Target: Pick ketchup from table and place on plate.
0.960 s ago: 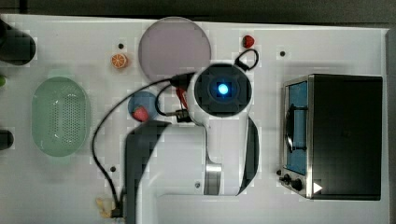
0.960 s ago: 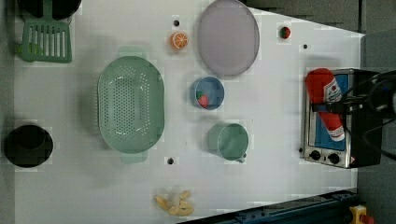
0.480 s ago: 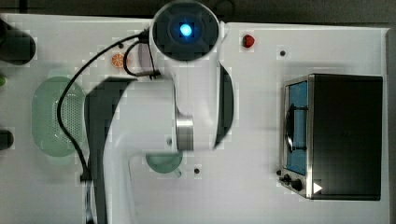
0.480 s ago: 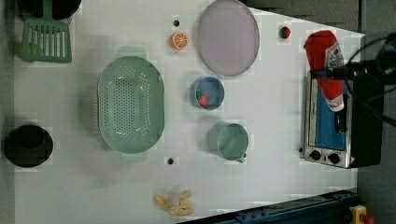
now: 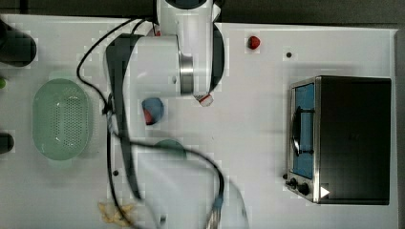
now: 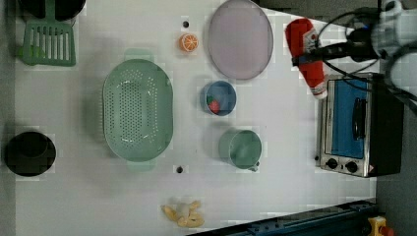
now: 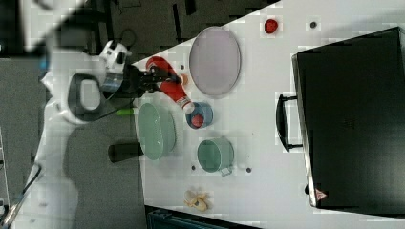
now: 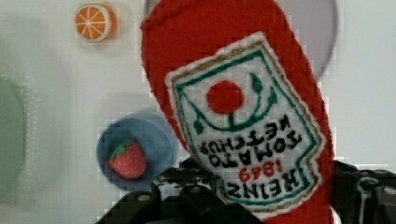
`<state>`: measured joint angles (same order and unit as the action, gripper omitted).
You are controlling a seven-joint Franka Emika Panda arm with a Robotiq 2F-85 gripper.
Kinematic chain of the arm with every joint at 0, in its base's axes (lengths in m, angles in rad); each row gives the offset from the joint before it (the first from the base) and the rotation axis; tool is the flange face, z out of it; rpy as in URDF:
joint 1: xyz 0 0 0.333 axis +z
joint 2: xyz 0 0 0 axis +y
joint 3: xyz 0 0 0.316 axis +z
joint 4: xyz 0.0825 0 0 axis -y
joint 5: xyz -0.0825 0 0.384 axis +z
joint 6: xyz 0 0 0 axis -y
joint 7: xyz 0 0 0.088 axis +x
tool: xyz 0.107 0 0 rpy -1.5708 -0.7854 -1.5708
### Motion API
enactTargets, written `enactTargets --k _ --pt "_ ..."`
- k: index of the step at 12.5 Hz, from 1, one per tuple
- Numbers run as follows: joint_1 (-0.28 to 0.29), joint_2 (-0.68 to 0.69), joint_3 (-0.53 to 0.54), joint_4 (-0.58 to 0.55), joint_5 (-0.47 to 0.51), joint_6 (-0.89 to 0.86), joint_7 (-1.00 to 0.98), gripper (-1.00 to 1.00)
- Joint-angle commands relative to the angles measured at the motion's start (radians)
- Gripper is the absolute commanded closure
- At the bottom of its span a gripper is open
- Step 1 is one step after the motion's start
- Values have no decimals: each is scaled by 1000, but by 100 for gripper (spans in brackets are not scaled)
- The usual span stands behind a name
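The ketchup point(image 8: 243, 116) bears a white label reading "HEINZ", "1849" and "TOMATO KETCHUP", seen upside down in the wrist view.

your arm point(image 5: 162, 62) has glossy white rounded shells with dark grey joint sections, a silver ring at one joint, black cables point(image 5: 119, 138) looped along it, and a black hand point(image 6: 314, 51).

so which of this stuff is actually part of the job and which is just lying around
Part of the job:
- ketchup, held off the table by the gripper
- plate

Just lying about:
- green colander
- blue bowl with a strawberry
- green cup
- orange slice
- toaster oven
- green spatula
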<state>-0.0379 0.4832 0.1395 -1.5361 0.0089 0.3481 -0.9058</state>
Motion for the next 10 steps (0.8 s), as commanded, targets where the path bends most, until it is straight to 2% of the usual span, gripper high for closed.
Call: enactTargets --k 1,5,10 --pt "1 87 -15 94 6 46 48 -30" --pt "1 270 -15 210 6 164 48 -30" --pt "6 425 -11 234 9 341 48 -30"
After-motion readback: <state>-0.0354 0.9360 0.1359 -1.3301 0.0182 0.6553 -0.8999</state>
